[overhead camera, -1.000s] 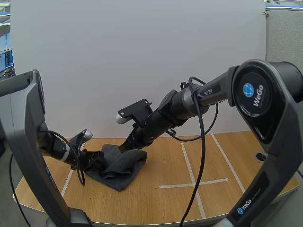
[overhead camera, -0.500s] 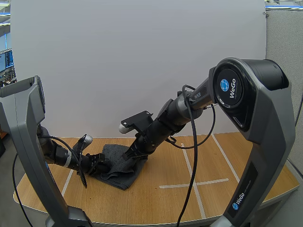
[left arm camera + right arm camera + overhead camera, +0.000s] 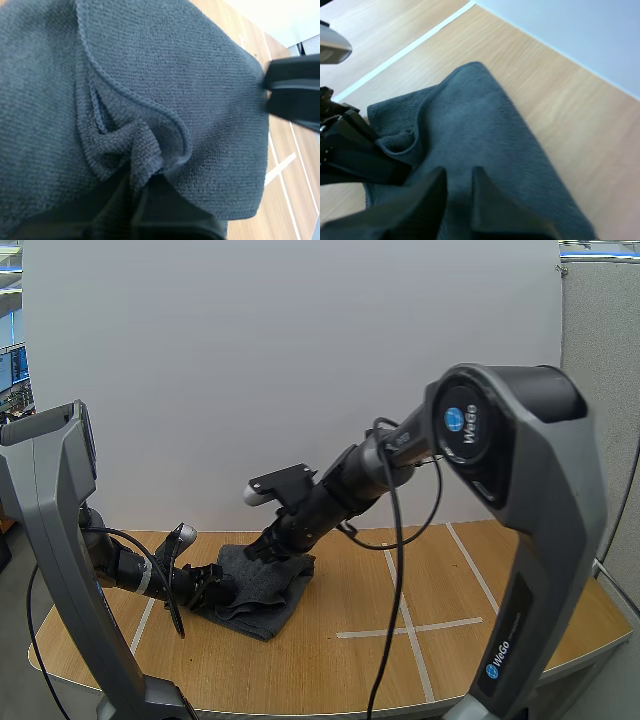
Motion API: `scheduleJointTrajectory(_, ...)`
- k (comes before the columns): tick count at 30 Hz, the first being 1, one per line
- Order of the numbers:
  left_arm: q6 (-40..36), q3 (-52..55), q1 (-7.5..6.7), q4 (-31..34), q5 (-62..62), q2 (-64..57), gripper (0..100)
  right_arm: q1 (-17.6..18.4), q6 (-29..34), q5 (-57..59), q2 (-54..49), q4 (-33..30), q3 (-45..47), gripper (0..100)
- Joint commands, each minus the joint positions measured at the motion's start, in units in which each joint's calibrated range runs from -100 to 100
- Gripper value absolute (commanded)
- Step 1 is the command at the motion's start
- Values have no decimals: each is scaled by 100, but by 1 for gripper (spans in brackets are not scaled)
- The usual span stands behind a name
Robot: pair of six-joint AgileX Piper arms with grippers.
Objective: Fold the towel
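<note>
Currently, taped wooden surface (image 3: 330, 665) fronts white wall (image 3: 250, 360); left tool (image 3: 212, 586) pinches grey towel (image 3: 268, 596) fold — right tool (image 3: 258, 552) parted above.

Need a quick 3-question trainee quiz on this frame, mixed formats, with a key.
1. True or false: the towel lies fully spread and flat on the table.
2. Pick one. The right jaws are: A) open, at the towel; B) shut on a pot lid; C) resting on bare wood far from the towel.
3. Short answer: what do the left jaws pinch?

Key: 1 false, it is bunched and partly folded. 2 A. 3 towel, a bunched fold at its edge.
</note>
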Motion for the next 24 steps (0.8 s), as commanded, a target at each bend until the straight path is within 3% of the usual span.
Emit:
scheduleJointTrajectory(1,38,22,-12,216,350,52,50,120,-61,-96,602,177,-223,15)
scheduleJointTrajectory(4,49,22,-12,216,744,52,82,120,-95,-264,902,156,-223,15)
scheduleJointTrajectory(5,49,10,-12,235,936,42,87,120,-95,-338,998,145,-223,15)
scheduleJointTrajectory(10,49,-76,-12,343,1048,-339,87,114,-95,-429,1311,124,-223,15)
scheduleJointTrajectory(17,49,-86,-12,458,1048,-1750,87,79,-171,-486,1378,41,-223,15)
scheduleJointTrajectory(24,40,-142,-12,769,412,-2976,87,-264,-171,245,1378,-56,-223,15)
